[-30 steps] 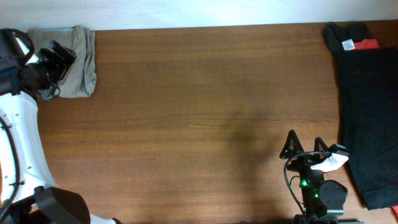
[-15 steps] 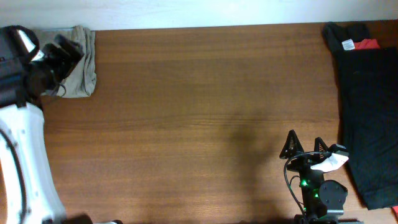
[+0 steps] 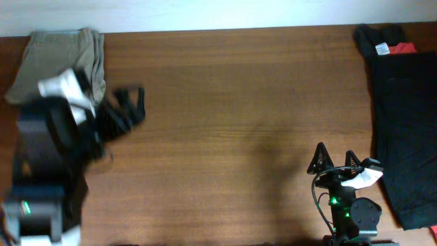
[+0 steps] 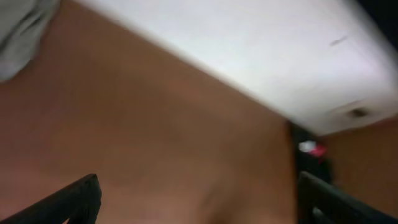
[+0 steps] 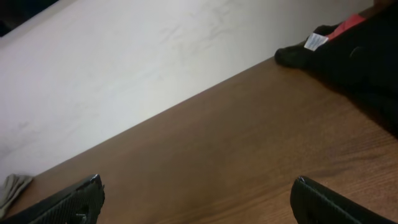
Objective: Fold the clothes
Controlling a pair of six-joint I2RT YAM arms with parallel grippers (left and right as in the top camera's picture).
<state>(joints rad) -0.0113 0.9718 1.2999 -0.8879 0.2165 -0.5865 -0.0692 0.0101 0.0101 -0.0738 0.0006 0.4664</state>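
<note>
Khaki clothes (image 3: 65, 51) left, black garment (image 3: 406, 130) right, its white tag (image 3: 382, 48) unreadable

You have a brown wood-grain table (image 3: 232, 102) before you. At its far left corner the khaki clothes (image 3: 65, 51) lie wrinkled in a compact pile. Well apart, along the right edge, a black garment (image 3: 403, 116) lies stretched out, with a white tag (image 3: 382, 48) and a red patch (image 3: 404, 48) at its far end.

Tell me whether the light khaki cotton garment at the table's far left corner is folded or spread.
Folded: the khaki garment lies as a compact, layered bundle with a doubled edge, not spread flat.
</note>
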